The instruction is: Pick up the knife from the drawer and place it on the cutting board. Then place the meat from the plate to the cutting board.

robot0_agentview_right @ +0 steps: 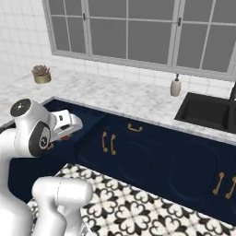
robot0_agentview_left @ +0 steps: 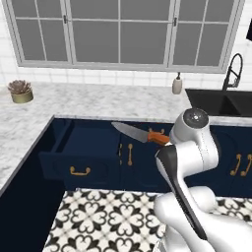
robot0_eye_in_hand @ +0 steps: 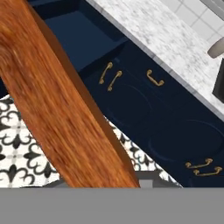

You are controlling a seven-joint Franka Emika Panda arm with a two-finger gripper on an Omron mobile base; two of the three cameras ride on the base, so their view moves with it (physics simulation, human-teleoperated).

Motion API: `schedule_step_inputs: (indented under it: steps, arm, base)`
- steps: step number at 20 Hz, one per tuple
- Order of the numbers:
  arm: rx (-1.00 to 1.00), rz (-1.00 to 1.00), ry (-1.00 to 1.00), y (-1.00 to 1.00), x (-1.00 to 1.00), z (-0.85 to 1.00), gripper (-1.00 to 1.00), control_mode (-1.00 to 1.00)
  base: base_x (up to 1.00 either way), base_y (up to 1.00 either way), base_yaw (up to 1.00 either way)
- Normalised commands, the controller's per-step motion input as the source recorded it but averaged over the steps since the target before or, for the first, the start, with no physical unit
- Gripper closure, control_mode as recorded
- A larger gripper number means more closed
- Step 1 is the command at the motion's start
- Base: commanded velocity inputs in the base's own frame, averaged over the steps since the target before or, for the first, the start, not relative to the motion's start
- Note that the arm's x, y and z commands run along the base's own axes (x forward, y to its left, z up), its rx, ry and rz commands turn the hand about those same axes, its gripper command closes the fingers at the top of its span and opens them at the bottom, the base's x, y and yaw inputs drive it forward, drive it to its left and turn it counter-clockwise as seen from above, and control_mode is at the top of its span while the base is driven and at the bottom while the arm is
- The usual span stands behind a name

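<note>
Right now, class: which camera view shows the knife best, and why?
The left base view: the whole knife, silver blade and orange handle, shows mostly to the right of the open drawer. The hand view shows the handle close up; the right base view, an orange sliver.

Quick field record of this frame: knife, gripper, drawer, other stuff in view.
knife: held by its orange handle, lifted clear of the drawer, blade pointing left in the left base view
gripper: shut on knife
drawer: pulled open, nothing visible inside
counter: small plant at left, soap bottle by the sink
cutting board, meat, plate: unseen

Orange-handled knife [robot0_agentview_left: 139,134], navy drawer [robot0_agentview_left: 86,147], black-and-white patterned floor [robot0_agentview_left: 103,221].
</note>
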Motion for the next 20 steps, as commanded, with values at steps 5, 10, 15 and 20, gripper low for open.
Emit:
schedule_step_inputs:
  steps: [5,10,15,20]
  arm:
    - [0.00,0.00,0.00,0.00,0.00,0.00,1.00,1.00]
    - [0.00,0.00,0.00,0.00,0.00,0.00,1.00,1.00]
    - [0.00,0.00,0.00,0.00,0.00,0.00,1.00,1.00]
    - [0.00,0.00,0.00,0.00,0.00,0.00,1.00,1.00]
  base:
    - [-0.56,-0.27,0.13]
    - [-0.21,0.31,0.24]
    - [0.15,0.84,0.43]
    - [0.38,0.99,0.52]
